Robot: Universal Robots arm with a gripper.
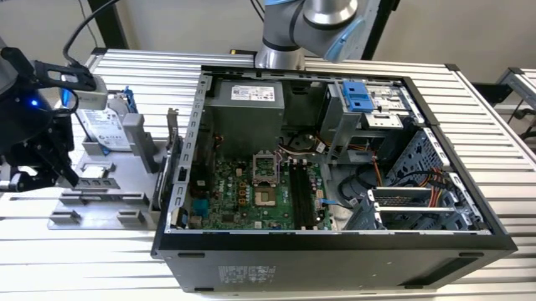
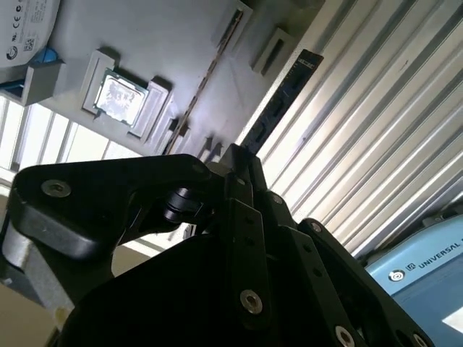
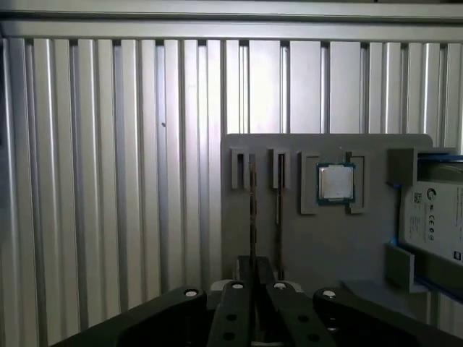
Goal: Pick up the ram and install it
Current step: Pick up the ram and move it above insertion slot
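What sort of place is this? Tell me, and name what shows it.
Probably a robotics lab bench for computer assembly: an open computer case with its motherboard lies on a ribbed metal table, a grey tray beside it holds a processor chip, and the arm's gripper grips the ram.

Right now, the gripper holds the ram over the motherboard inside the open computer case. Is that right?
No. The gripper holds the ram over the grey tray, outside the open computer case, on the exterior view's left. The exterior view shows this.
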